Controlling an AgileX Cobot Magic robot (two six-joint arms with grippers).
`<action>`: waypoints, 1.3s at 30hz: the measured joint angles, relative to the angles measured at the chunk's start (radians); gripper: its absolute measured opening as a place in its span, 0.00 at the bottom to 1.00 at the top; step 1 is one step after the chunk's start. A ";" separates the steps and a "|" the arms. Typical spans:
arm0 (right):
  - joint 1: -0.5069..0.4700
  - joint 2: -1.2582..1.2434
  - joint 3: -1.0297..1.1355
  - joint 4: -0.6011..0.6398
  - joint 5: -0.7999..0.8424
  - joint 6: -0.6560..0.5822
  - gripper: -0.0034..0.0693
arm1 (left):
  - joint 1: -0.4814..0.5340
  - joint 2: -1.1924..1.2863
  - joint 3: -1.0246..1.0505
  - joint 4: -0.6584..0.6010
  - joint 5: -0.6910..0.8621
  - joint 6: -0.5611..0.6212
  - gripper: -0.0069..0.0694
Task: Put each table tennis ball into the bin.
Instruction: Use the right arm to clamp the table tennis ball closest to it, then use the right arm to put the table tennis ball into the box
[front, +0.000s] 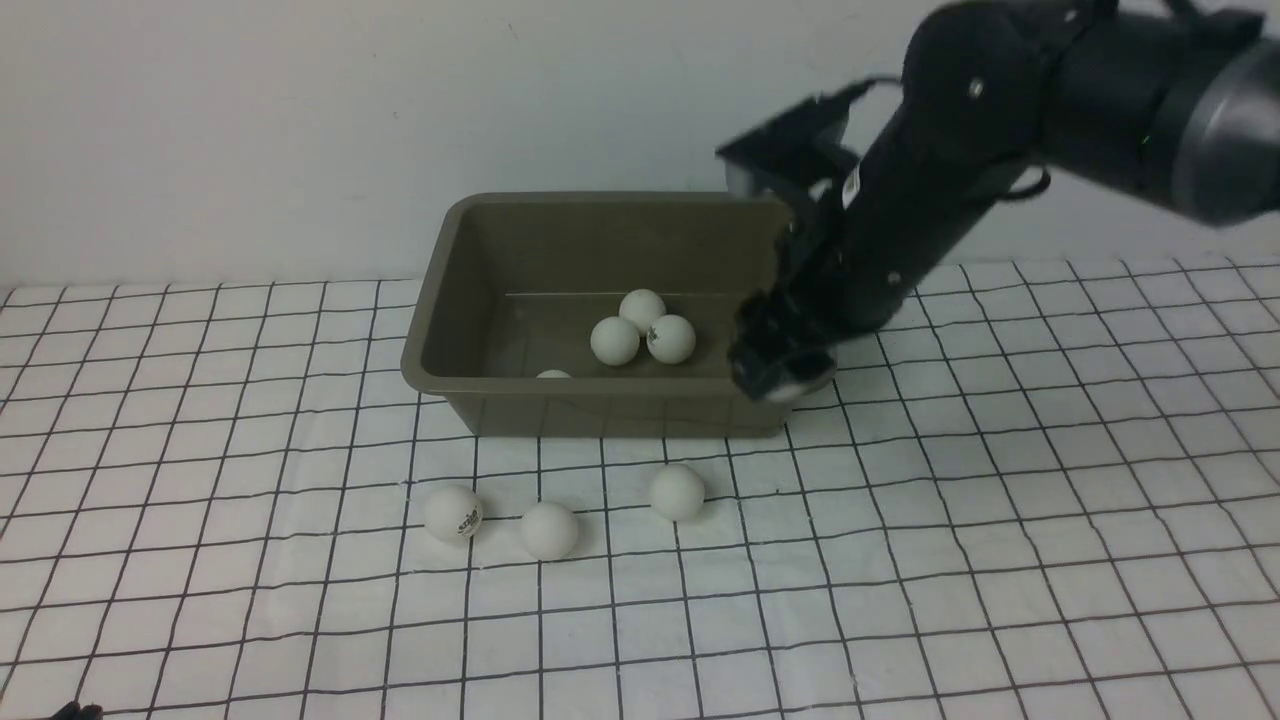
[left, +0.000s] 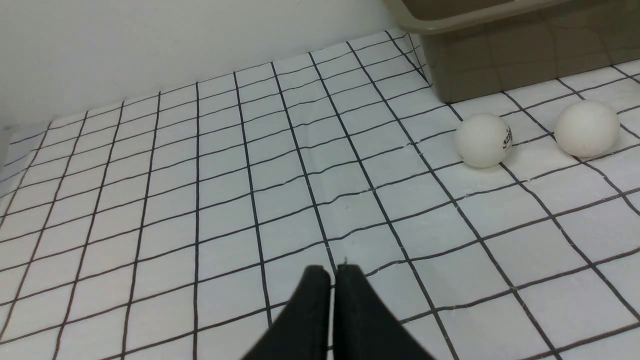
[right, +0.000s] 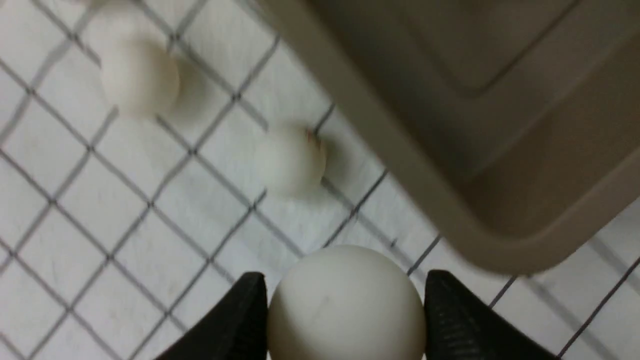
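Right gripper (right: 345, 279) clamped on a table tennis ball (right: 346, 310) beside the bin (front: 430, 300).
Its black fingers (right: 240, 320) press this plain white ball from both sides, just outside the olive-brown bin's near right corner, above the checked cloth (front: 1000, 500). Four balls lie inside the bin. Three are clustered: a back ball (front: 642, 308), a left ball (front: 614, 341) and a marked ball (front: 671, 339) with a small dark logo (too small to read). A fourth ball (front: 553, 374) is half hidden behind the near wall. Three more rest on the cloth in front of the bin: a lettered ball (front: 453, 513) whose dark print stays illegible in both the front and left wrist views, a middle ball (front: 549, 530) and a nearer-bin ball (front: 677, 492). The left gripper (left: 332, 272) has its fingers pressed together on nothing, over bare cloth.
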 joint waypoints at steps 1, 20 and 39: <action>0.000 -0.007 -0.045 -0.002 -0.012 0.000 0.55 | 0.000 0.000 0.000 0.000 0.000 0.000 0.09; 0.000 0.302 -0.218 -0.267 -0.332 0.000 0.55 | 0.000 0.000 0.000 0.000 0.000 0.000 0.09; 0.000 0.303 -0.223 -0.208 -0.353 0.012 0.60 | 0.000 0.000 0.000 0.000 0.000 0.000 0.09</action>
